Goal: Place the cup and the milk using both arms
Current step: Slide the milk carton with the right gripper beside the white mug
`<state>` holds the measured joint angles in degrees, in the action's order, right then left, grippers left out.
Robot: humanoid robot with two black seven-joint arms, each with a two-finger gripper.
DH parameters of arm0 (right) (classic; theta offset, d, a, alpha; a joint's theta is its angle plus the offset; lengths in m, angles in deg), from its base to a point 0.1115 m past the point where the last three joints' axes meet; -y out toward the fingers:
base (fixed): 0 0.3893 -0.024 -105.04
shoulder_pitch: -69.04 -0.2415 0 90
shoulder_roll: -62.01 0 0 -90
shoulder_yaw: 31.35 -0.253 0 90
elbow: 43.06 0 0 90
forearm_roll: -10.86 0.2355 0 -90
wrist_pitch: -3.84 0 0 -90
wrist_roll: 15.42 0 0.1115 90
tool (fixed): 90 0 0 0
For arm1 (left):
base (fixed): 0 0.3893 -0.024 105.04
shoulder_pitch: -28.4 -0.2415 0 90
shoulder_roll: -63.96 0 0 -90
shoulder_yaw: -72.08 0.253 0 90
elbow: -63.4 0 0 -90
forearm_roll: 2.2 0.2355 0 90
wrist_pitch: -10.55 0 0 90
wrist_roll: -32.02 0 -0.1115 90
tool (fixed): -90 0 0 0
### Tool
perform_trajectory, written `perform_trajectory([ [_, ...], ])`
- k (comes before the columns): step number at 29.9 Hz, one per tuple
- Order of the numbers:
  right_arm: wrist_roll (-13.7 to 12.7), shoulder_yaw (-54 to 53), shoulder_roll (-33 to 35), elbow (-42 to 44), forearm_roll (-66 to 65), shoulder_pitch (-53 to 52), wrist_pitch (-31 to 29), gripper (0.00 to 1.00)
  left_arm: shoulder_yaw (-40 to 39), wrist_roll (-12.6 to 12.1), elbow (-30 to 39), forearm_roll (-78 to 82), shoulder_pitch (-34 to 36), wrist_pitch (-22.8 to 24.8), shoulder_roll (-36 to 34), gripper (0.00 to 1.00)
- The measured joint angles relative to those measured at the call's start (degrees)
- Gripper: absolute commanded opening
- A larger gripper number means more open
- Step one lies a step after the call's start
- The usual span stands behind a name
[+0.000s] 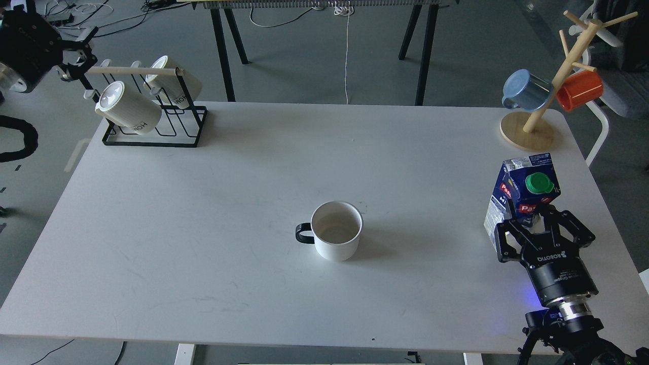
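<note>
The cup, a white mug with a black handle pointing left, stands upright and empty near the middle of the white table. The milk, a blue and white carton with a green cap, stands nearly upright near the table's right edge. My right gripper is closed around the carton's lower part from the near side. My left gripper is far off at the upper left, beyond the table's corner next to the rack; it is dark and its fingers are open.
A black wire rack with two cream mugs stands at the back left corner. A wooden mug tree with a blue mug and an orange mug stands at the back right, just behind the milk.
</note>
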<state>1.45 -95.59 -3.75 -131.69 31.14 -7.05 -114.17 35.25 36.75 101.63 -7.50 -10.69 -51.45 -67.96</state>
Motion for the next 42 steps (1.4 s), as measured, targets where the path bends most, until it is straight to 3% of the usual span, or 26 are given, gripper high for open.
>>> perform_trajectory([
  [7, -0.2, 3.6, -3.4, -4.8, -2.1, 0.2, 0.0, 0.49, 0.0, -0.2, 0.0, 0.0, 0.0, 0.0, 0.0, 0.99],
  [25, -0.8, 13.6, -15.2, 0.7, -11.7, -4.2, 0.0, 0.55, 0.1, -0.4, 0.0, 0.5, -0.4, 0.0, 0.0, 0.99],
  [30, -0.9, 14.6, -15.6, 1.5, -12.0, -5.9, 0.0, 0.38, 0.1, -0.4, 0.0, 1.3, -0.5, 0.0, 0.0, 0.99],
  [42, -0.7, 14.5, -15.7, 2.0, -17.0, -7.1, 0.0, 0.39, 0.1, 0.0, -0.7, 1.3, -1.0, 0.0, 0.3, 0.99],
])
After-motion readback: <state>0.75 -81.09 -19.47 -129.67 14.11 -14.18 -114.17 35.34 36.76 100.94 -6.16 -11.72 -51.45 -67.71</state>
